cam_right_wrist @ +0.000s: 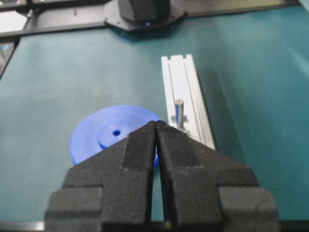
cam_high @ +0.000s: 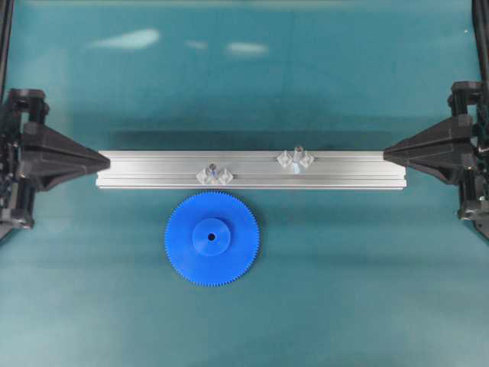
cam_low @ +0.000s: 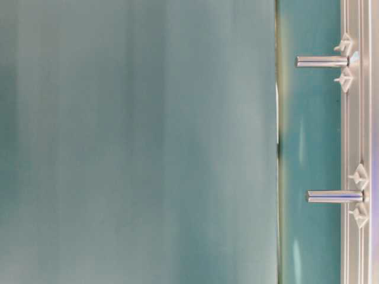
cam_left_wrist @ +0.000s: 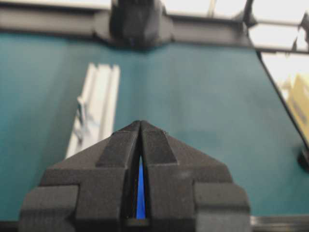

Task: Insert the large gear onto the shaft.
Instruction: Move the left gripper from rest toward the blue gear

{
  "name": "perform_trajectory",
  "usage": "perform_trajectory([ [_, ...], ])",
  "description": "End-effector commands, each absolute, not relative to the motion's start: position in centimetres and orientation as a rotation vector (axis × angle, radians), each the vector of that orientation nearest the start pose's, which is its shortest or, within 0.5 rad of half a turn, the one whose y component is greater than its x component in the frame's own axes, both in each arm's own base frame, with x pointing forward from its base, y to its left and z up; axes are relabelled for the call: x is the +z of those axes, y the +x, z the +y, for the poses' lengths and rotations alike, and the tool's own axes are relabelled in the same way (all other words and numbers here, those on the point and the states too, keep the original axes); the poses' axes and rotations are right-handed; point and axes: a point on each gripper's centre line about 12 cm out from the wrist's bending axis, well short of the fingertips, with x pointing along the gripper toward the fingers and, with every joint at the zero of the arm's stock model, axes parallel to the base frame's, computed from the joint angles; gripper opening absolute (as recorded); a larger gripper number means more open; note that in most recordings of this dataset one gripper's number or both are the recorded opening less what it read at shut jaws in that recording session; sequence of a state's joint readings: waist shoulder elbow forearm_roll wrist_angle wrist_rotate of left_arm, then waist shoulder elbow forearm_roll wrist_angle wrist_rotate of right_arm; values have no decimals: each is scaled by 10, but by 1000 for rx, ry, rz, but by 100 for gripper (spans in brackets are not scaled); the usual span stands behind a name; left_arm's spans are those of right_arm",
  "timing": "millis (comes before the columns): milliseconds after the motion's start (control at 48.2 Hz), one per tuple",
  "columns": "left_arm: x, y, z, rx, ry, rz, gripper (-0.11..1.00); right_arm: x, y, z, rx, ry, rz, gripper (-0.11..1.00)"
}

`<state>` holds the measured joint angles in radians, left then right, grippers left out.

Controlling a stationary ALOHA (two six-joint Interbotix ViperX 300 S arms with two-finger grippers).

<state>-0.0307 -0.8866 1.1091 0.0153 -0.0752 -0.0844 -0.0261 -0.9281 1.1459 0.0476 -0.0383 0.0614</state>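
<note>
The large blue gear (cam_high: 212, 238) lies flat on the teal table, just in front of the aluminium rail (cam_high: 252, 170); it also shows in the right wrist view (cam_right_wrist: 104, 133). Two near-identical grey pins stand on the rail, one left (cam_high: 215, 174) and one right (cam_high: 295, 159); I cannot tell which is the shaft. In the table-level view they show as two pins (cam_low: 323, 61) (cam_low: 334, 196). My left gripper (cam_high: 103, 160) is shut and empty at the rail's left end. My right gripper (cam_high: 390, 153) is shut and empty at the rail's right end.
The rail runs across the table's middle and shows in the left wrist view (cam_left_wrist: 99, 101) with one pin (cam_left_wrist: 81, 113), and in the right wrist view (cam_right_wrist: 186, 87) with a pin (cam_right_wrist: 179, 113). Black arm bases stand at both table sides.
</note>
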Motion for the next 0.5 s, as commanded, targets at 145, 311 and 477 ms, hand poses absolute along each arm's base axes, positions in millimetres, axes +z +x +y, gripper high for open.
perform_trajectory([
  [145,280,238,-14,-52,-39,250,0,268,212,-6,-41,122,220,9],
  [311,268,257,-17,-61,-13,364,0,256,215,-6,-43,119,323,9],
  [477,260,266,-25,-87,9,471,0,249,217,-5,-44,120,411,9],
])
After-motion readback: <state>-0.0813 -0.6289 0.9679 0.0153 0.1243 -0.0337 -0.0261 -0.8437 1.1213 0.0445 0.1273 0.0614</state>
